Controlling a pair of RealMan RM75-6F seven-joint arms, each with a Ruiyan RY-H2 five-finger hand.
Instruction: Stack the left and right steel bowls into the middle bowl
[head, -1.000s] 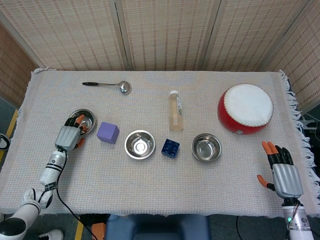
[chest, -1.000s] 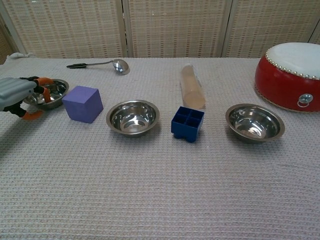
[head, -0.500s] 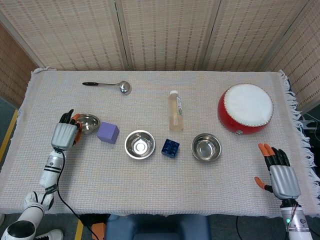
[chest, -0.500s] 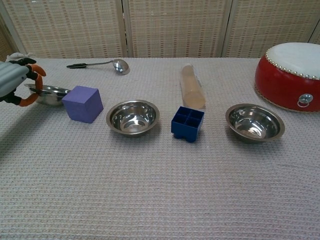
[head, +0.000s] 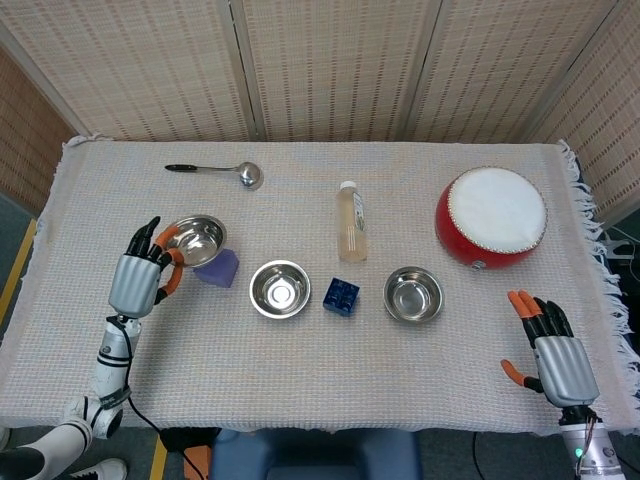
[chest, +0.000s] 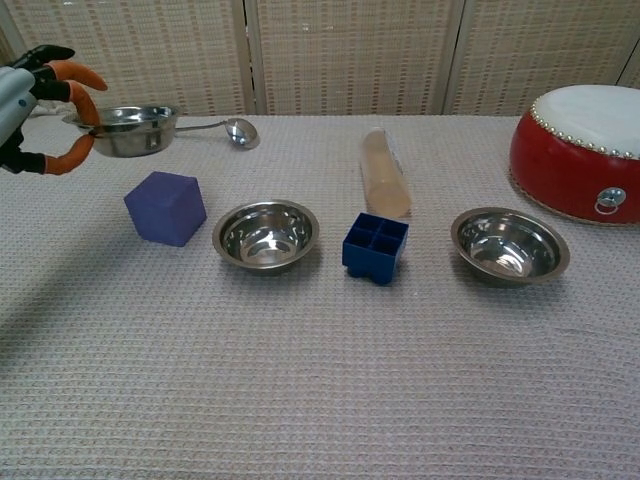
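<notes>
Left steel bowl (head: 197, 240) raised off the cloth, roughly level, rim pinched at its left edge, hanging over a purple cube. Middle bowl (head: 279, 288) upright on the cloth, shiny, empty. Right bowl (head: 413, 294) upright, empty, well apart to the right.

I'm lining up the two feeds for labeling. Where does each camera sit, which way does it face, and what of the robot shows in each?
Head view: high above the near table edge, looking steeply down on the whole tabletop; shows the left robot hand holding the left steel bowl and the right robot hand.
Chest view: low at the near edge, looking across toward the screens; only the left robot hand shows.
Shared: the lifted bowl, middle bowl, right bowl, purple cube, red drum.
</notes>
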